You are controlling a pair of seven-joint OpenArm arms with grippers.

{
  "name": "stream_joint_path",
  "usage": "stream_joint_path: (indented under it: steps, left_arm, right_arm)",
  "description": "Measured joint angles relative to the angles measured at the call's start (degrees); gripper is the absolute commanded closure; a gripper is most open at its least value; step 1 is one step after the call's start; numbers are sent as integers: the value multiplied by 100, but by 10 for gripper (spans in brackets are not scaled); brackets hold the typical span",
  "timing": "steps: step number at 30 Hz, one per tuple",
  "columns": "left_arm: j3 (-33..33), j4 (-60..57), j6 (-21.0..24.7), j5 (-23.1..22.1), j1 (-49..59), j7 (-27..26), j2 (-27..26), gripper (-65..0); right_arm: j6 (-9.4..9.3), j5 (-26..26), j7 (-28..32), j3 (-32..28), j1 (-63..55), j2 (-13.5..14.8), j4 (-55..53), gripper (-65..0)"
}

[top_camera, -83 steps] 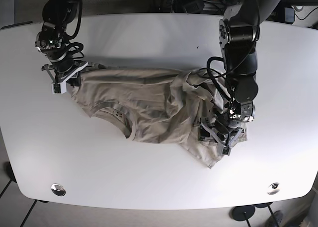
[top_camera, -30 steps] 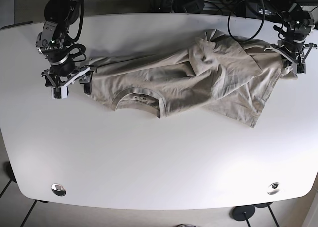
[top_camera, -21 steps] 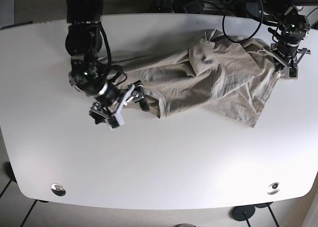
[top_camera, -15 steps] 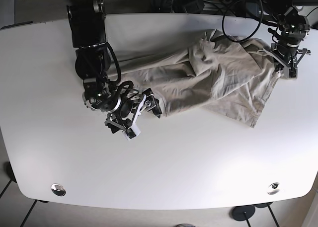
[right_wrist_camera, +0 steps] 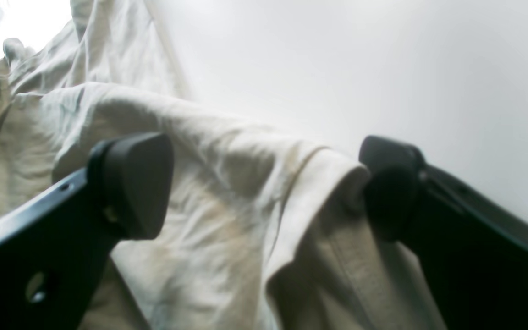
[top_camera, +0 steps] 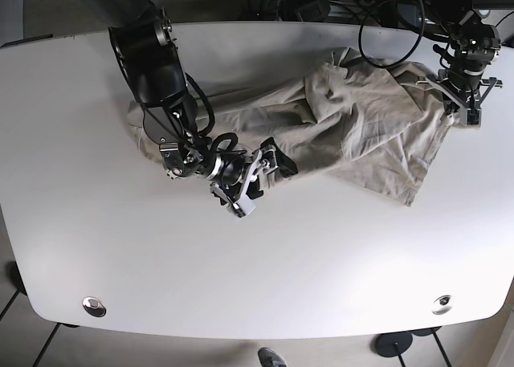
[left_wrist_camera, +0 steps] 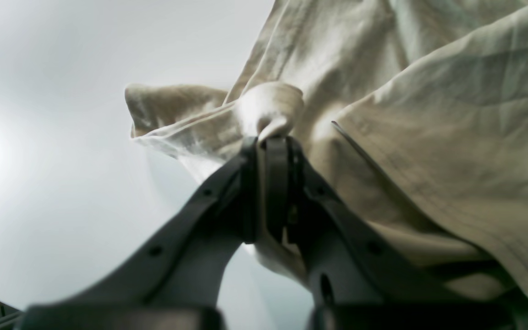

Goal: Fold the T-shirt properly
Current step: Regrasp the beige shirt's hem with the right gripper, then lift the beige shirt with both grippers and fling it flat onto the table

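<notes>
The beige T-shirt (top_camera: 361, 134) lies crumpled across the far half of the white table (top_camera: 265, 271). My left gripper (top_camera: 463, 110) sits at the shirt's far right corner. In the left wrist view this left gripper (left_wrist_camera: 271, 142) is shut on a bunched fold of the T-shirt (left_wrist_camera: 429, 114). My right gripper (top_camera: 261, 181) is at the shirt's front edge near the table's middle. In the right wrist view the right gripper (right_wrist_camera: 261, 181) is open, its fingers (right_wrist_camera: 135, 178) straddling a hemmed edge of the T-shirt (right_wrist_camera: 227, 183). The collar is hidden.
Cables and equipment (top_camera: 321, 2) crowd the table's far edge. Two metal discs (top_camera: 94, 306) (top_camera: 441, 304) sit in the near corners. The right arm's links (top_camera: 152, 62) reach over the shirt's left part. A shoe (top_camera: 269, 357) shows on the floor below the near edge.
My right arm has swung from the shirt's left end towards the table's middle along the front hem, and the collar is now covered. The left gripper has moved to the far right corner.
</notes>
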Motion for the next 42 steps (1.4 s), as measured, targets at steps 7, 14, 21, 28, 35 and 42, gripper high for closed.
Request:
stream_joint_path:
  steps: [7, 14, 21, 28, 35, 42]
  left_arm:
    - [7, 0, 0, 0, 0, 0, 0, 0]
    - [4, 208, -2, 0, 7, 7, 7, 0]
    - [11, 614, 0, -55, -11, 0, 98, 0]
    - [-46, 614, 0, -603, -249, 938, 155, 0]
    - [35, 590, 2, -540, -662, 1073, 146, 0]
    - [1320, 144, 343, -608, -2457, 1751, -284, 0]
  right_arm:
    - [2, 72, -109, -11, -177, 28, -15, -25]
    - [-367, 273, -1095, 485, -940, 522, 2116, -14]
    - [-555, 330, -2072, 1906, -2090, 739, 4739, -14]
    - [-538, 343, -2238, 3375, -3294, 728, 5890, -14]
    - [-496, 326, -2267, 4546, -3445, 726, 5901, -14]
    - [-555, 308, -2736, 4544, -1360, 1016, 5071, -14]
